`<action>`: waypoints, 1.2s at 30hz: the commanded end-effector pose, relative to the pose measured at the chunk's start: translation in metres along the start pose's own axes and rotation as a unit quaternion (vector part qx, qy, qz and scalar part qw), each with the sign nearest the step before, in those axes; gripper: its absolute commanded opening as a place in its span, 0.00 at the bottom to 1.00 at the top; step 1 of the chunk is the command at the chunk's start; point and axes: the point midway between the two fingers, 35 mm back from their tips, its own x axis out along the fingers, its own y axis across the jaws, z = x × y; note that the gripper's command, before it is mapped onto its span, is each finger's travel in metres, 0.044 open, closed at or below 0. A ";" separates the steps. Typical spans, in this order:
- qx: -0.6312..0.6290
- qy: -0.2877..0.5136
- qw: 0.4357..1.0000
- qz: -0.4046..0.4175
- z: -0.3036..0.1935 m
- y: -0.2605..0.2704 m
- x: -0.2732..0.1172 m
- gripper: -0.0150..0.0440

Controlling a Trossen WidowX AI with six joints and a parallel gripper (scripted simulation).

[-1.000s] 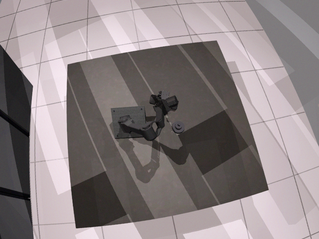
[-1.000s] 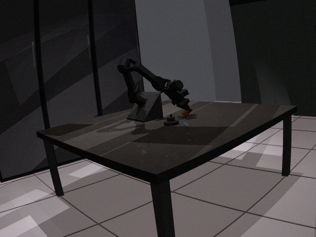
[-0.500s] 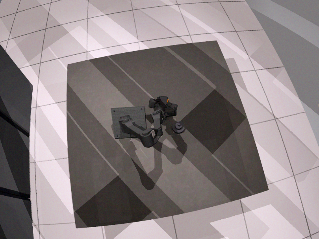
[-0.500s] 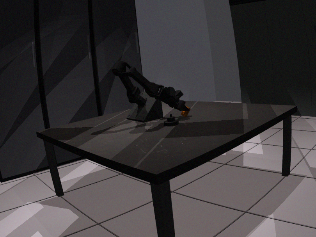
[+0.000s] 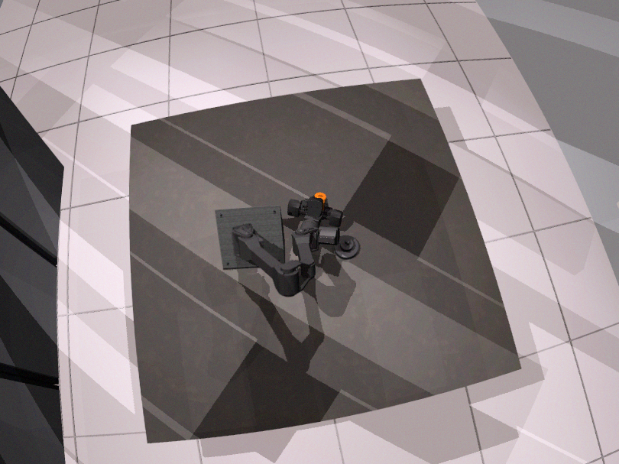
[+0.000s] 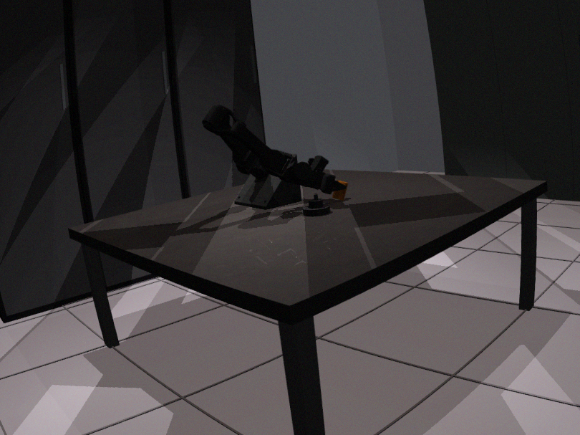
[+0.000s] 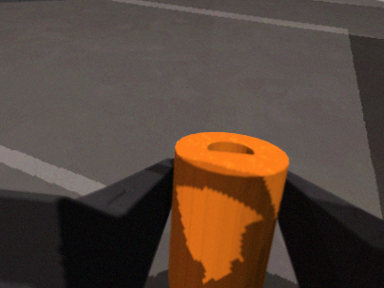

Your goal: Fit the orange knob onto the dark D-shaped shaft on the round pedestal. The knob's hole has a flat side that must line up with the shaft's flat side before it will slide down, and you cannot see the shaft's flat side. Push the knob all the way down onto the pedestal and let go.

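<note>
The orange knob point(image 5: 319, 195) point(image 6: 341, 190) point(image 7: 223, 227) is held close to upright, leaning slightly, low over the table. Its D-shaped hole point(image 7: 231, 148) faces up, flat side toward the wrist camera. My gripper point(image 5: 319, 200) point(image 6: 336, 188) point(image 7: 224, 174) is shut on the knob, one finger on each side. The round dark pedestal point(image 5: 354, 251) point(image 6: 316, 212) stands apart from the knob, below and right of it in the top view, with its bare shaft point(image 6: 316, 196) upright. Whether the knob's lower end touches the table cannot be told. The shaft's flat side cannot be made out.
The arm's base plate point(image 5: 225, 247) is on the left in the top view. The bent forearm reaches between it and the pedestal, its wrist close beside the pedestal in that view. Shadow bands cross the dark table top point(image 5: 206, 164) point(image 6: 232, 241). The table's edges are well away.
</note>
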 end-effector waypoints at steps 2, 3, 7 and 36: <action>-0.001 -0.040 0.999 0.003 -0.004 0.003 -0.003 0.56; -0.001 -0.048 0.999 0.003 -0.005 0.003 -0.004 0.56; -0.001 -0.084 0.996 0.004 -0.009 0.003 -0.007 0.56; 0.000 -0.071 0.997 0.002 -0.008 0.002 -0.007 0.69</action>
